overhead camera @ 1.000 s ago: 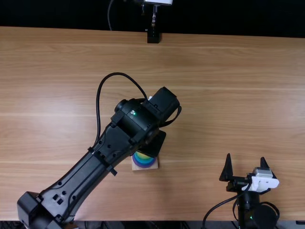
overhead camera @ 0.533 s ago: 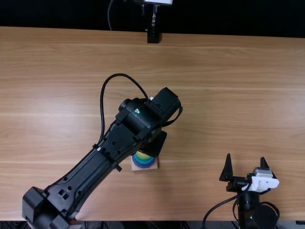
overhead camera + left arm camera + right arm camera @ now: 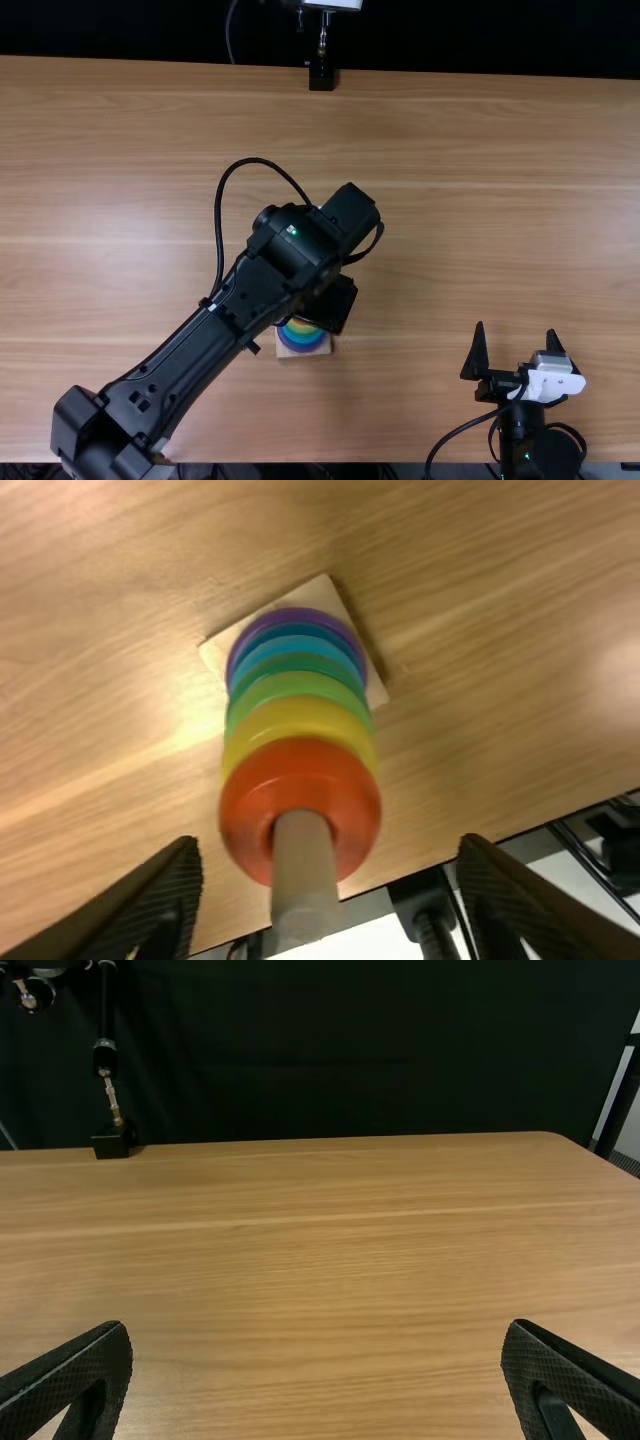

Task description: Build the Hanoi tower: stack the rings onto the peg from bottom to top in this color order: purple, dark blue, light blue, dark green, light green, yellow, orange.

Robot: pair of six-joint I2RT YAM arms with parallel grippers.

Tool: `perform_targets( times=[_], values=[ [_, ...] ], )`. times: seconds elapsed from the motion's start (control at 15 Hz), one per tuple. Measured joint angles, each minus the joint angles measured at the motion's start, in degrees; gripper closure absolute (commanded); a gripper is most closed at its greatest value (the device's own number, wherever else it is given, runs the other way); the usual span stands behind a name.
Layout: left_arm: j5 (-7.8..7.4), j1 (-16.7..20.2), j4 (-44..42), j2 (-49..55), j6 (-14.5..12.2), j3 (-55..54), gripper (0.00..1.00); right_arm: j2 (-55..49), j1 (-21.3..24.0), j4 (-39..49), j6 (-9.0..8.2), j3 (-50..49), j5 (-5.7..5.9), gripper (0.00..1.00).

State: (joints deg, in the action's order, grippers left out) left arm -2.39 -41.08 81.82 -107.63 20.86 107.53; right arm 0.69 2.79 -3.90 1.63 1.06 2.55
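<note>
1. Orange ring (image 3: 248, 810) is topmost of seven on the peg (image 3: 303, 865), purple ring (image 3: 290, 615) lowest, upon wooden base (image 3: 325, 596).
2. Base lies toward the table's (image 3: 480, 200) near edge.
3. Left gripper (image 3: 332, 303) is open above the peg.
4. Right gripper (image 3: 515, 328), by that edge, is open too.

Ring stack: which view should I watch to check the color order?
The left wrist view: the stack shows every color from purple at the bottom to orange on top. The top view shows part of it beside the left arm, which covers the rest. The right wrist view looks across the table and is no help.
</note>
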Motion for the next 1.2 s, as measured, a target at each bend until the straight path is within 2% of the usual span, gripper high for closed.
perform_targets(
  times=[0.2, 0.27, 0.33, 0.4, 0.47, 0.53, 0.73, 0.87, 0.93, 1.0, 1.07, 1.2],
  values=[
    [-0.59, 5.3, -6.4, 0.8, 0.0, 1.6, 0.00, 0.0, 0.0, 0.0, 0.02, 0.0, 0.00, 0.00],
    [-0.59, 8.5, -9.9, 3.5, 0.0, 1.6, 0.00, 0.0, 0.0, 0.0, 0.00, 0.0, 0.00, 0.00],
    [-0.04, 12.1, -13.9, 8.0, -0.1, 1.6, 0.00, 0.0, 0.0, 0.0, 0.02, 0.0, 0.00, 0.00],
    [1.44, 16.1, -17.7, 14.4, 0.0, -0.1, 0.00, 0.0, 0.0, 0.0, 0.00, 0.0, -0.02, 0.00],
    [3.13, 20.0, -19.7, 21.8, 0.0, -4.7, 0.00, 0.0, 0.0, 0.0, 0.00, 0.0, 0.00, 0.00],
    [4.17, 23.7, -24.0, 30.3, 0.0, -11.9, 0.00, 0.0, 0.0, 0.0, 0.00, 0.0, 0.00, 0.00],
    [5.18, 33.7, -47.7, 51.5, 0.0, -41.2, 0.00, 0.0, 0.0, 0.0, 0.00, 0.0, 0.00, 0.00],
    [5.09, 36.2, -65.1, 64.9, 0.0, -61.2, 0.00, 0.0, 0.0, 0.0, 0.00, 0.0, 0.00, 0.00],
    [4.22, 36.3, -72.6, 71.3, 0.0, -69.8, 0.00, 0.0, 0.0, 0.0, 0.00, 0.0, -0.02, 0.00],
    [2.64, 36.3, -79.3, 77.7, 0.0, -77.9, 0.00, 0.0, 0.0, 0.0, 0.00, 0.0, 0.00, 0.00],
    [1.27, 36.3, -83.1, 84.5, 0.0, -85.9, 0.00, 0.0, 0.0, 0.0, 0.02, 0.0, -0.02, 0.00],
    [0.24, 36.3, -81.4, 92.7, 0.0, -94.4, 0.00, 0.0, 0.0, 0.0, 0.02, 0.0, -0.02, 0.00]
  ],
)
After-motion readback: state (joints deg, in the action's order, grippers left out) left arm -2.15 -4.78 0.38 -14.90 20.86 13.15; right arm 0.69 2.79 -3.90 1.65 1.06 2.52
